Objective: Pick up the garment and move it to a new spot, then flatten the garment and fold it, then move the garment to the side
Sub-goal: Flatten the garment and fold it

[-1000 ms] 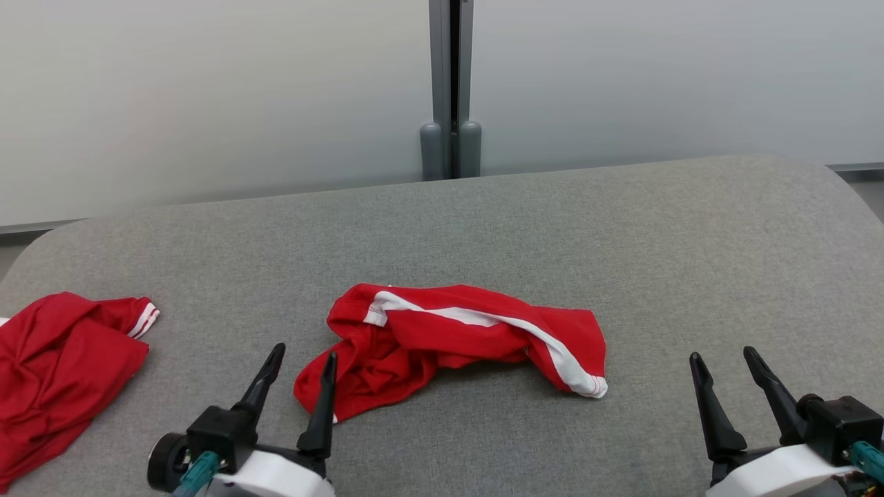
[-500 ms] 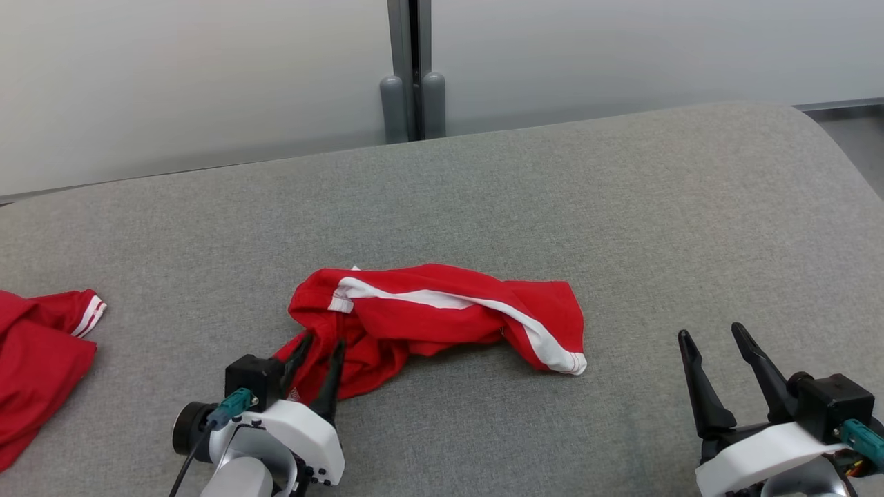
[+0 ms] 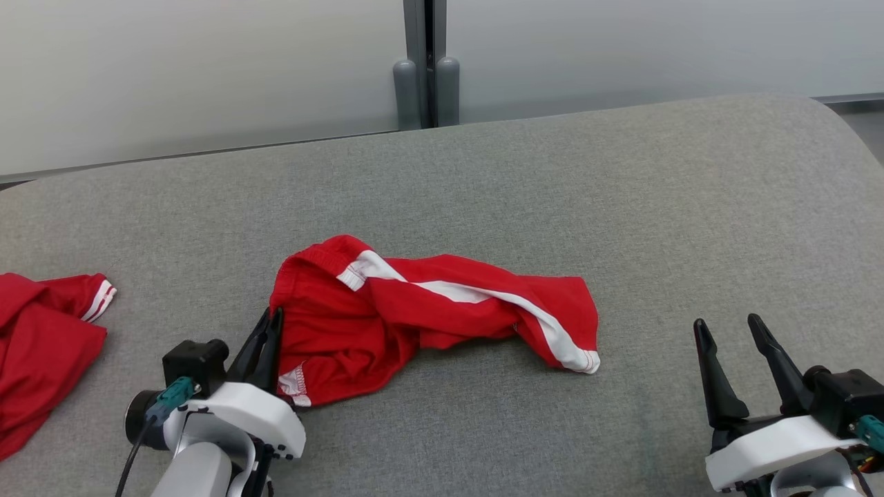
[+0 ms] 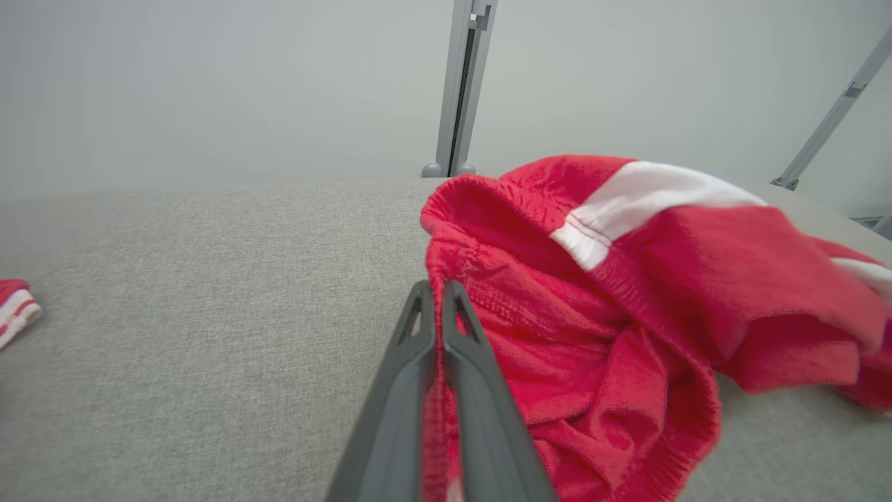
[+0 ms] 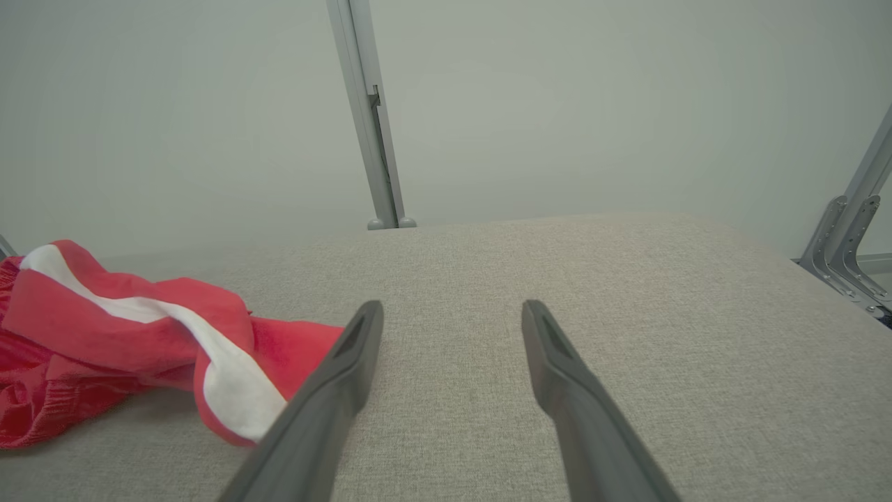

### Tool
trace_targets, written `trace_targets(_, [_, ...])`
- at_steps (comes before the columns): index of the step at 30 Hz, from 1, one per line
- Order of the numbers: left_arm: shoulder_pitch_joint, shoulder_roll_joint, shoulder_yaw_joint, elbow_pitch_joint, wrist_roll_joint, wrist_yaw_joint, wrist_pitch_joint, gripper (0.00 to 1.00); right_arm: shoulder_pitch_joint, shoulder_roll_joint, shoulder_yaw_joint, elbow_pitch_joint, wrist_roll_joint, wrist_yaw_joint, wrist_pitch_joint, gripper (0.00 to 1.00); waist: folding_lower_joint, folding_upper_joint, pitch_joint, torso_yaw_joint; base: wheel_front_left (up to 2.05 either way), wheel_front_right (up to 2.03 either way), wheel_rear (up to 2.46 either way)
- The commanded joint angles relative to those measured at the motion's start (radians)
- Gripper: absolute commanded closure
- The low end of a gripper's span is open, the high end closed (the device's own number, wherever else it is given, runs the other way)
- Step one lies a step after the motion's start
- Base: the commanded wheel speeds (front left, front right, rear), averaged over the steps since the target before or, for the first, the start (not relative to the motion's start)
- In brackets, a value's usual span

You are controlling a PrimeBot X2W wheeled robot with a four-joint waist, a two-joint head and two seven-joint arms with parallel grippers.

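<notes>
The garment (image 3: 428, 310) is a crumpled pair of red shorts with a white side stripe, lying mid-table on the grey cloth surface. My left gripper (image 3: 271, 319) is shut on the garment's left edge, at the elastic waistband. In the left wrist view the two fingers (image 4: 418, 348) pinch a strip of red fabric, and the waistband (image 4: 481, 209) stands raised just beyond them. My right gripper (image 3: 725, 324) hovers open at the lower right, well clear of the garment's white-hemmed end (image 3: 577, 359). The right wrist view shows that end (image 5: 230, 390) to the left of its spread fingers.
A second red garment (image 3: 41, 345) with white-striped cuff lies at the table's left edge; its cuff (image 4: 14, 314) shows in the left wrist view. A grey post (image 3: 427, 62) stands behind the table against a pale wall. Bare grey tabletop (image 3: 690, 207) stretches to the right.
My left gripper went from open beside the garment to shut on its left edge, and the waistband has lifted and bunched. The head camera shifted. The right gripper stayed open.
</notes>
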Motion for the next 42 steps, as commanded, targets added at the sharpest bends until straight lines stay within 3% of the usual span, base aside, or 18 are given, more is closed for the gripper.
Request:
trace_targets(1, [0.024,0.015,0.012,-0.031,-0.008,0.007,-0.003,1.00,-0.005,0.000,-0.006,0.000,0.003,0.000,-0.007,0.00,0.0000,0.0000,-0.001,0.007,0.00,0.00,0.00])
trace_targets(15, [0.194,0.124,0.097,-0.433,-0.072,0.087,0.189,1.00,-0.008,0.008,-0.022,-0.004,0.003,0.000,-0.011,0.00,0.0000,0.0000,0.019,0.050,0.00,0.00,0.00])
trace_targets(23, [0.161,0.103,0.079,-0.387,-0.103,0.079,0.232,1.00,-0.035,0.002,-0.006,0.006,0.012,0.000,-0.016,0.00,0.0000,0.0000,0.037,0.026,0.00,0.00,0.00])
trace_targets(24, [0.154,0.093,0.073,-0.365,-0.109,0.075,0.234,0.58,-0.034,0.002,-0.007,0.007,0.013,0.000,-0.017,0.00,0.0000,0.0000,0.038,0.023,0.00,0.00,0.00])
trace_targets(25, [0.146,0.084,0.071,-0.342,-0.110,0.078,0.229,0.06,-0.034,0.002,-0.008,0.009,0.013,0.000,-0.016,0.00,0.0000,0.0000,0.040,0.020,0.00,0.00,0.00])
trace_targets(26, [0.137,0.079,0.069,-0.321,-0.109,0.081,0.219,0.00,-0.035,0.001,-0.007,0.010,0.013,0.000,-0.017,0.00,0.0000,0.0000,0.041,0.016,0.00,0.00,0.00])
trace_targets(34, [0.130,0.029,0.074,-0.238,-0.088,0.098,0.055,0.00,-0.033,-0.001,-0.010,0.016,0.007,0.000,-0.021,0.00,0.0000,0.0000,0.023,-0.009,0.00,0.00,0.00])
trace_targets(39, [0.170,0.010,0.092,-0.325,-0.029,0.139,0.000,0.00,-0.014,-0.006,-0.023,0.007,-0.002,0.000,-0.013,0.00,0.0000,0.0000,-0.005,-0.001,0.00,0.00,0.00])
trace_targets(42, [0.190,0.014,0.100,-0.420,0.038,0.142,-0.003,0.00,-0.005,-0.007,-0.030,-0.002,-0.009,0.000,-0.006,0.00,0.0000,0.0000,-0.023,0.009,0.00,0.00,0.00])
